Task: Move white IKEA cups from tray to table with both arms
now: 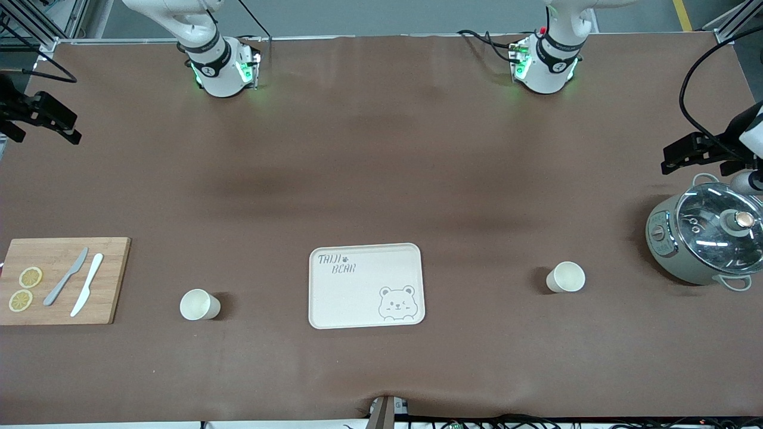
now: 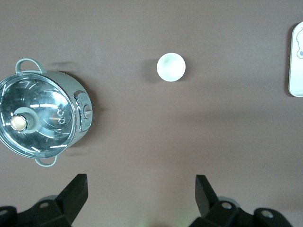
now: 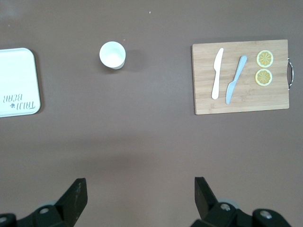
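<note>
Two cream-white cups stand upright on the brown table, one on each side of the bear-printed tray. One cup is toward the right arm's end and shows in the right wrist view. The other cup is toward the left arm's end and shows in the left wrist view. My left gripper is open and empty, up over the table's edge beside the pot. My right gripper is open and empty, up over the table's other end.
A grey-green pot with a glass lid stands at the left arm's end. A wooden cutting board with two knives and two lemon slices lies at the right arm's end. The tray's edge shows in both wrist views.
</note>
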`<control>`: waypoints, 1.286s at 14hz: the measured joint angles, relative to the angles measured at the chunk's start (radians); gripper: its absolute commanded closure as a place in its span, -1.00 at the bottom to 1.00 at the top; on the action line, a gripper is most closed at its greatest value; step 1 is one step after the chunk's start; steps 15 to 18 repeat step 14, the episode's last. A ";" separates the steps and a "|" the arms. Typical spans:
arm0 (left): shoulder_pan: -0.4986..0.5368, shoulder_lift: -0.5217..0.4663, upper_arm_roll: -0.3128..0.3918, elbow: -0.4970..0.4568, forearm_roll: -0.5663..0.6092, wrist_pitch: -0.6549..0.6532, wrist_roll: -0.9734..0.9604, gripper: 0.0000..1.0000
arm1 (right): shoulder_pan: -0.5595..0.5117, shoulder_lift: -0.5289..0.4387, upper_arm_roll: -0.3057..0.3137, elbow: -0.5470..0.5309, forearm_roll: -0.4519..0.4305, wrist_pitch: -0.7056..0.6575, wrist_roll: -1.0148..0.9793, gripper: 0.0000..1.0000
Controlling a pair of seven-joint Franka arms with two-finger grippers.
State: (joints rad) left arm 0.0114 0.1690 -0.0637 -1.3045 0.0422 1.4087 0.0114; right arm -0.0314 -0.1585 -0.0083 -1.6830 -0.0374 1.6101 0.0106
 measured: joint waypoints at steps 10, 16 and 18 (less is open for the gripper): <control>0.000 0.000 0.000 -0.001 0.000 0.000 0.000 -1.00 | -0.006 0.031 -0.009 0.075 -0.001 0.008 0.006 -1.00; 0.000 0.000 0.000 -0.002 0.000 0.000 0.000 -1.00 | -0.007 0.035 -0.010 0.089 -0.001 0.008 0.006 -1.00; 0.000 0.000 0.000 -0.002 0.000 0.000 0.000 -1.00 | -0.007 0.035 -0.010 0.089 -0.001 0.008 0.006 -1.00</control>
